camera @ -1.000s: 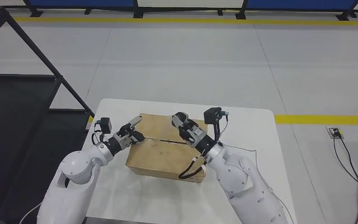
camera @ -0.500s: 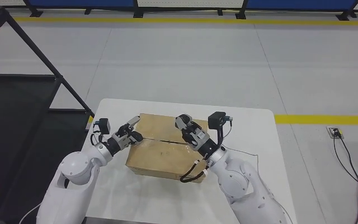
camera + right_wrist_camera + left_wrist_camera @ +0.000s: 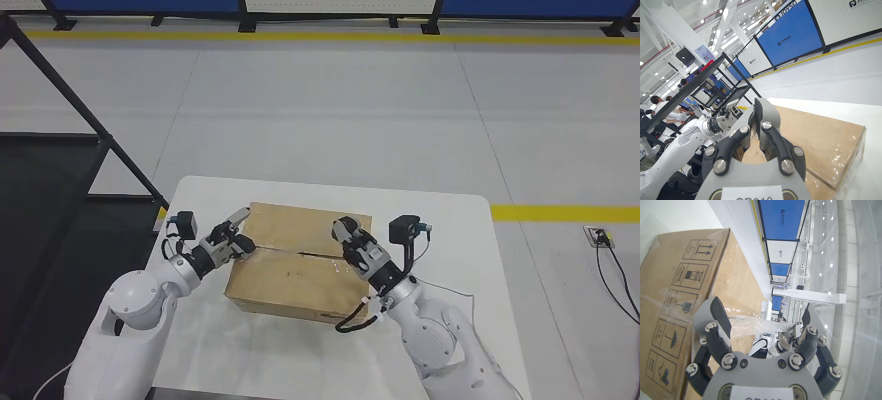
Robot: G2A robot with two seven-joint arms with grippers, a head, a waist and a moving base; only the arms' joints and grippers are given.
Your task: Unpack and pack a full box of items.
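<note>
Bright, even light comes from rows of round ceiling lamps (image 3: 831, 265), seen far beyond the fingers (image 3: 721, 317) of the left gripper (image 3: 762, 306), so shadows around the box (image 3: 300, 270) on the white table (image 3: 440, 215) are soft and pale. The clear tape (image 3: 753, 325) between these fingers glitters with white glare. Both wrist views bend straight lines near their borders.
</note>
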